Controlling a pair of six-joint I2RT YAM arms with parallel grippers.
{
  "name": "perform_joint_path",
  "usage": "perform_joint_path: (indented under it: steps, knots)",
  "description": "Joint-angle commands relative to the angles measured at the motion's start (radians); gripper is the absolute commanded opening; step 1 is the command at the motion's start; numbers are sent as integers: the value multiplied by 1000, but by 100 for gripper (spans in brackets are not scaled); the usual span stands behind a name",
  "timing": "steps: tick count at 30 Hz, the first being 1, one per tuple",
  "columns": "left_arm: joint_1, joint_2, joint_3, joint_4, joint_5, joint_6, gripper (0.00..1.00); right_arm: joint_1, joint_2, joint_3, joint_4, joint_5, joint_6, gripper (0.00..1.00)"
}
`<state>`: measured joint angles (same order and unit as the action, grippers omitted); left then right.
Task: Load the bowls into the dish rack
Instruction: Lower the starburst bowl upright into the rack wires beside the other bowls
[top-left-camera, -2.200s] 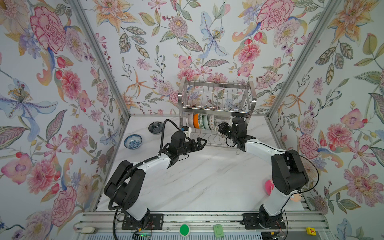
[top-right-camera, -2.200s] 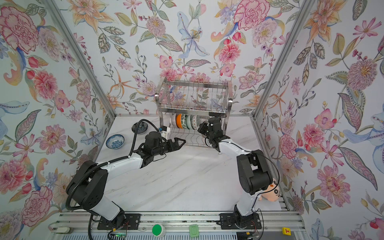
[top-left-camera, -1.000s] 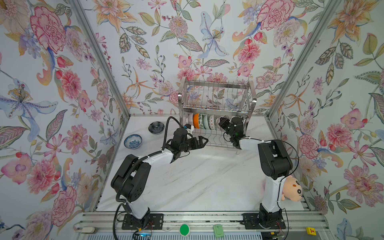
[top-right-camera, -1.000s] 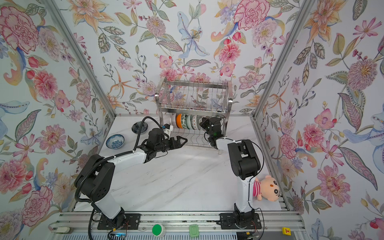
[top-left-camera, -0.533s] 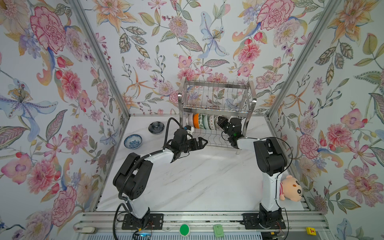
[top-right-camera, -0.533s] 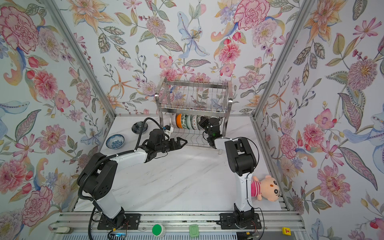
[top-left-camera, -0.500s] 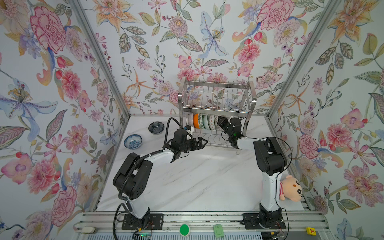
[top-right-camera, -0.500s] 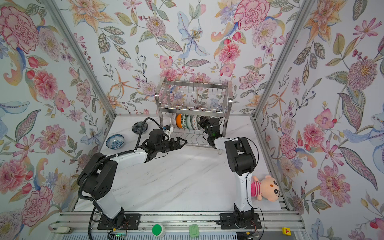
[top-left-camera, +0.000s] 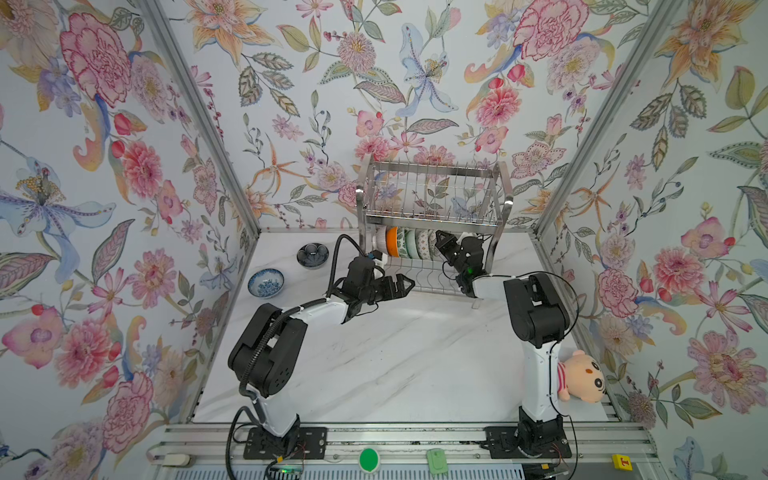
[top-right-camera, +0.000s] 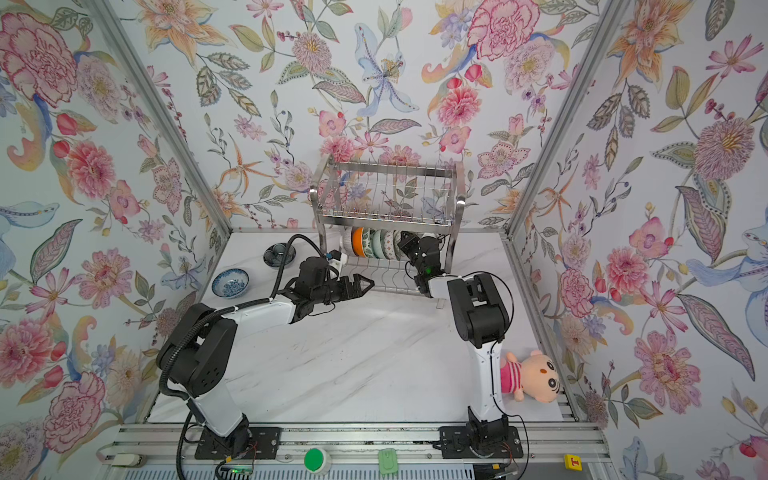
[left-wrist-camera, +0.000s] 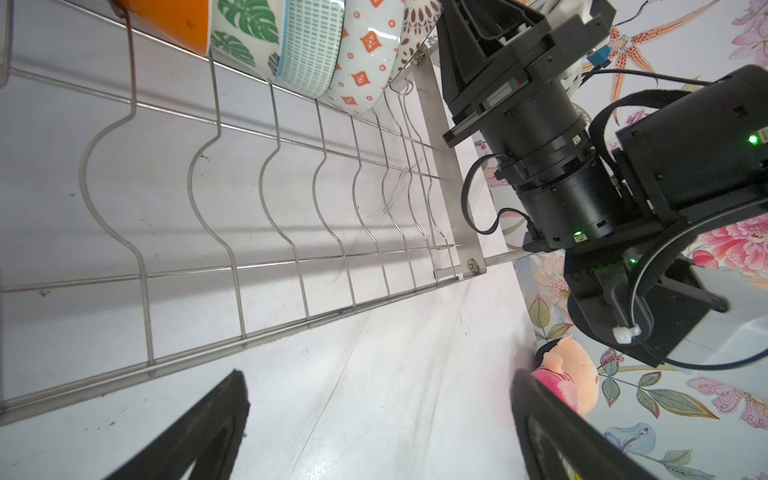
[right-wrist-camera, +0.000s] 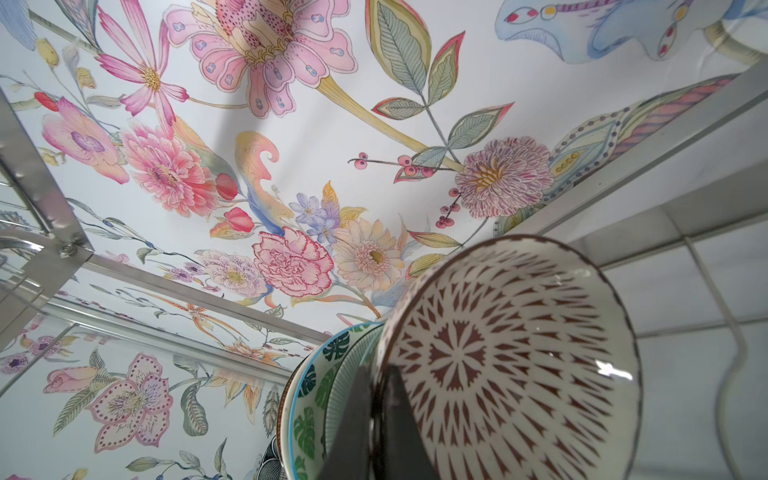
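Observation:
The steel dish rack (top-left-camera: 430, 195) (top-right-camera: 386, 195) stands at the back wall. Several bowls (top-left-camera: 409, 243) stand on edge in a row on its lower tier. In the left wrist view they are an orange one (left-wrist-camera: 174, 16), a green leaf one (left-wrist-camera: 245, 29), a teal dashed one (left-wrist-camera: 309, 45) and a white one with orange marks (left-wrist-camera: 365, 50). My right gripper (top-left-camera: 442, 243) (right-wrist-camera: 376, 374) is shut on the rim of a brown-patterned bowl (right-wrist-camera: 511, 365) at the row's right end. My left gripper (top-left-camera: 409, 284) (left-wrist-camera: 378, 415) hangs open and empty before the lower shelf.
A dark navy bowl (top-left-camera: 312, 254) and a blue-white floral bowl (top-left-camera: 266, 282) sit upright on the marble table, left of the rack. A pink-striped plush toy (top-left-camera: 582, 380) lies at the front right by the right arm's base. Flowered walls close in three sides.
My right gripper has carried the brown-patterned bowl left into the lower tier against the row. Its elbow folded back and uncovered the plush toy. The left gripper stayed open and barely shifted.

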<state>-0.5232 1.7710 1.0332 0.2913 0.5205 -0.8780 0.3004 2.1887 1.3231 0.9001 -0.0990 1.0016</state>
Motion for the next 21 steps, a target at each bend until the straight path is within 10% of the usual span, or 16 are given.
perform_joint_path:
  steps: [1, 21]
  knots:
    - [8, 21, 28, -11, 19, 17, 99, -3, 19, 40, 113, -22, 25, 0]
    - [7, 27, 37, -29, 16, 27, 99, -7, 59, 18, 263, -36, 86, 0]
